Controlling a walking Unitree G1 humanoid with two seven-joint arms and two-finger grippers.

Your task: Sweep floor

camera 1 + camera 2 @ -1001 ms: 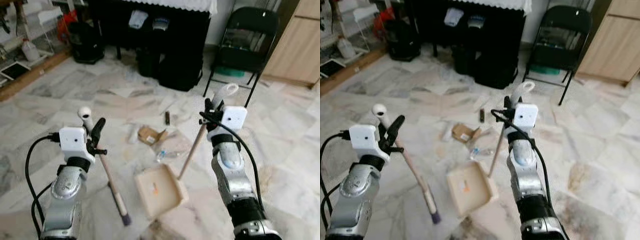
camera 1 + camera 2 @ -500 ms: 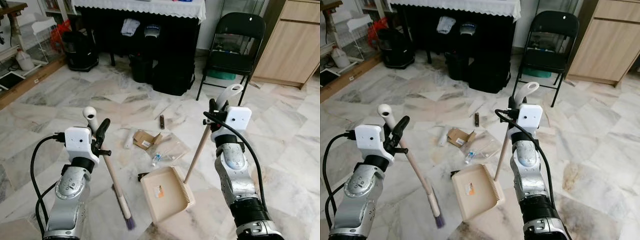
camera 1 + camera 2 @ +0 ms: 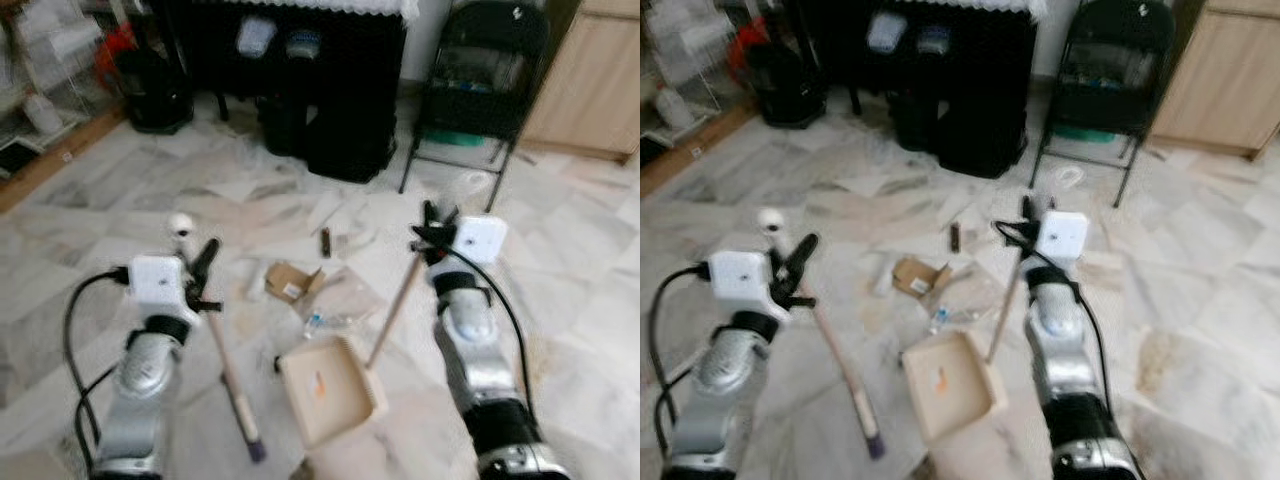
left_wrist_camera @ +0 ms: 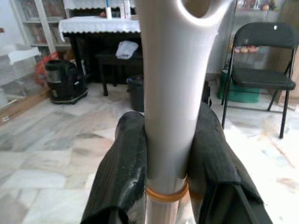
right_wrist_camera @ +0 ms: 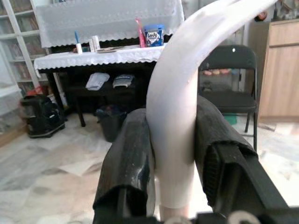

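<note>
My left claw (image 3: 200,262) is clamped on the broom (image 3: 228,375) at lower left, my right claw (image 3: 430,222) on the dustpan (image 3: 330,390) handle, litter (image 3: 290,282) mid-frame, chair (image 3: 470,90) upper right.

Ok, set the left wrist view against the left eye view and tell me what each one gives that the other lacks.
Left wrist: close-up of the left gripper clamped on the broom handle, with its orange ring. Left eye: the dustpan, floor litter, right gripper on the dustpan's pole. Both: the black folding chair.
</note>
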